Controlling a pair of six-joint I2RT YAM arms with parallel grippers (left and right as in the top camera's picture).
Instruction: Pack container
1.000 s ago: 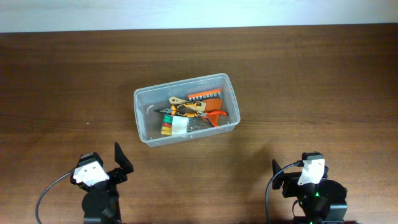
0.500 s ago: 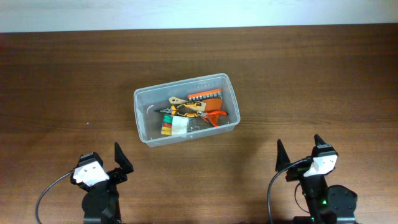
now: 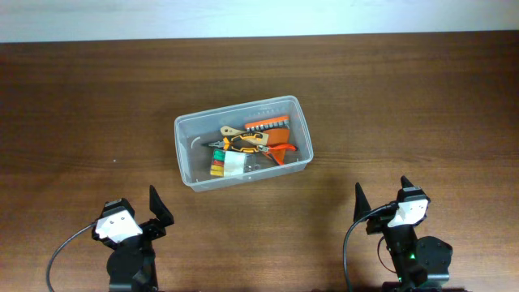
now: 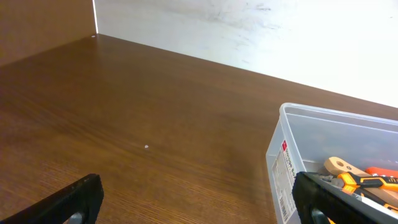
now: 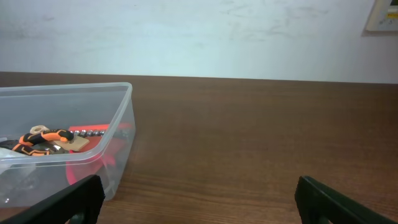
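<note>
The container (image 3: 197, 158) sits near centre of the overhead frame, a little above the middle, long axis tilted, right end higher. Clear translucent plastic, rounded corners, rimmed edge, no lid in view. Inside:
- orange-and-black pliers (image 3: 243, 144) about the middle
- orange bit rack (image 3: 268, 126) along the upper wall
- small clear box of coloured bits (image 3: 225, 165) toward the lower left
- one more orange piece at the right, kind unclear

Left part of the floor is bare. Contents appear to lie below the rim in both wrist views.

Arms low in the overhead frame: left tool (image 4: 199, 208) at lower left, jaws spread wide, nothing between them; right tool (image 3: 381, 199) at lower right, jaws likewise wide apart, empty. Both are well apart from the container and face it.

Judgement: I find nothing outside the container waiting to go in, so packing looks finished or nearly so, and the step in hand reads as parking the arms. To do it well, keep both tools back at the lower edge, off the thin walls. The bin looks light, and a nudge would likely slide it on the smooth table (image 3: 405, 81). Worth a last check that no pliers handle rides above the rim
</note>
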